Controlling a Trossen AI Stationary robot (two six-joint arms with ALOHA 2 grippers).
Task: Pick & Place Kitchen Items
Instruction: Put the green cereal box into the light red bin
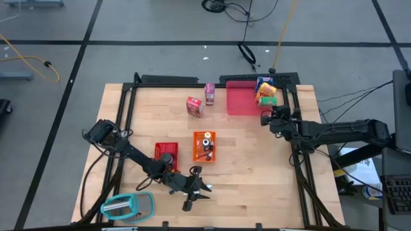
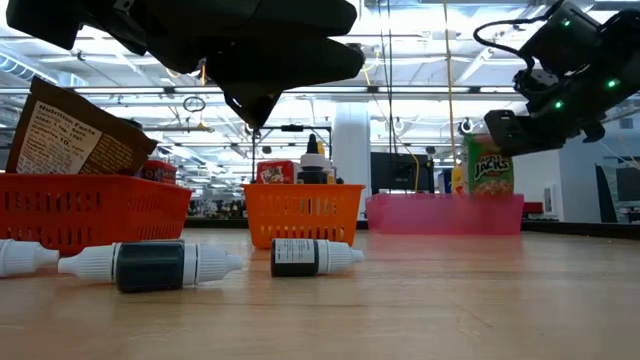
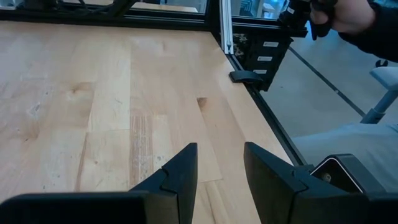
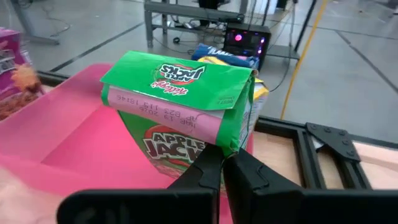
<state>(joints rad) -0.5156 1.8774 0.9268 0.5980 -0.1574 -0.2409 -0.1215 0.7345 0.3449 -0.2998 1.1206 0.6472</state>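
My right gripper (image 4: pixel 224 158) is at the pink tray's right near corner (image 1: pixel 266 117), shut on a green Apple Jacks carton (image 4: pixel 180 102). In the low view the carton (image 2: pixel 490 165) stands upright above the tray wall, its lower end hidden behind that wall. Blue and yellow cartons (image 1: pixel 264 85) sit at the tray's far right. My left gripper (image 3: pixel 221 155) is open over bare wood near the table's near edge (image 1: pixel 192 186), with nothing between its fingers. Small white-capped bottles (image 2: pixel 150 265) (image 2: pixel 312 257) lie on their sides on the table below it. My right gripper pinches the green carton at its upper corner, between the free ends of the two fingers. The fingers come level from the table's near side. The carton is upright; whether it is lifted clear of the tray I cannot tell.
A red bin (image 1: pixel 166 154) holds a brown packet (image 2: pixel 70 135). An orange bin (image 1: pixel 205 146) holds small bottles. A red carton (image 1: pixel 194 106) and a pink carton (image 1: pixel 209 94) stand left of the pink tray (image 1: pixel 241 99). A teal-rimmed oval object (image 1: pixel 128 206) lies at the near left corner.
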